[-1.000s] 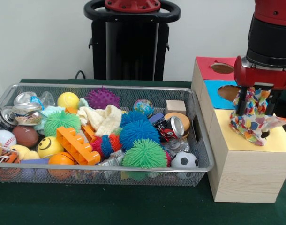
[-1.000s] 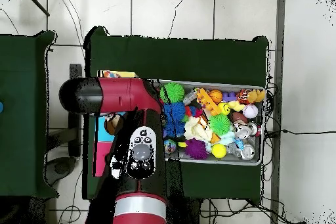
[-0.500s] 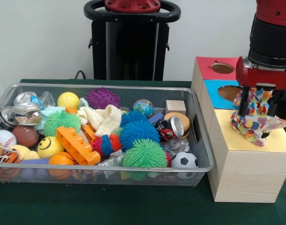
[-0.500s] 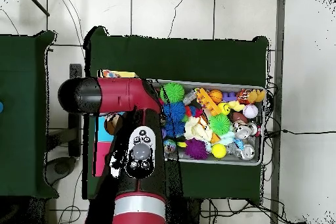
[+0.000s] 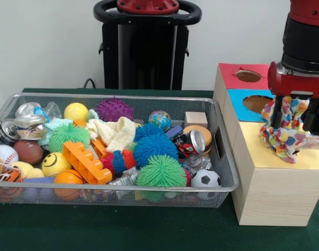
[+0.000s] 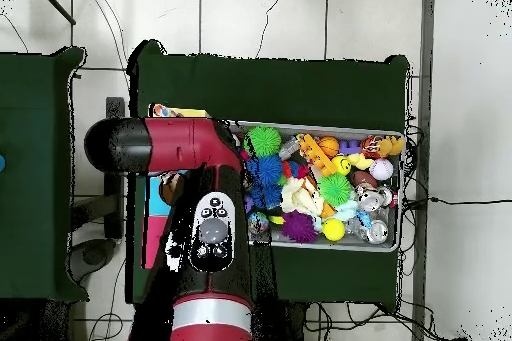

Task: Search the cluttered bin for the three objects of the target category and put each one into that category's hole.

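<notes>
- Gripper point(image 5: 294, 121) clenched on patchwork cloth point(image 5: 290, 135), over wooden box's point(image 5: 269, 193) yellow end section, cloth's lower folds touching that top.
- Wire bin point(image 5: 225, 180) beside box, crammed with toys.

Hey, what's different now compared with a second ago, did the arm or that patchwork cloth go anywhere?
The tool, still shut on the patchwork cloth, has drifted a little to the picture's right and slightly up in the front view, carrying the cloth along above the yellow top of the wooden box. Nothing was let go. The wire bin and its toys lie as before.
</notes>
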You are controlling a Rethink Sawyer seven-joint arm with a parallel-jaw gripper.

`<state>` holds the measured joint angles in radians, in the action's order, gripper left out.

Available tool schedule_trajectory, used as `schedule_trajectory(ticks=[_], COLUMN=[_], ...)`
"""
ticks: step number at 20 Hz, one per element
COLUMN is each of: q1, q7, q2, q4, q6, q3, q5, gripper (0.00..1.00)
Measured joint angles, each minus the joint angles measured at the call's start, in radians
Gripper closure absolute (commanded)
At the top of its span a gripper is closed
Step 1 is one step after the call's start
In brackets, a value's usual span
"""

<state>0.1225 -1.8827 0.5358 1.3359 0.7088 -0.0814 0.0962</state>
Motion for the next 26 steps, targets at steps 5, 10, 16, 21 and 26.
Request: schedule_trajectory(ticks=[5,10,16,21,26], q1=[0.000,0.000,0.000,0.000,0.000], q7=[0.000,0.000,0.000,0.000,0.000], q2=[0.021,0.043,0.072,0.092,0.099], q4=[0.000,0.000,0.000,0.000,0.000], q6=[0.000,0.000,0.001,0.001,0.001], q3=[0.006,0.006,0.007,0.008,0.008], q5=[0.001,0.001,0.002,0.005,0.005], gripper=[0.00,0.00,0.00,0.00,1.00])
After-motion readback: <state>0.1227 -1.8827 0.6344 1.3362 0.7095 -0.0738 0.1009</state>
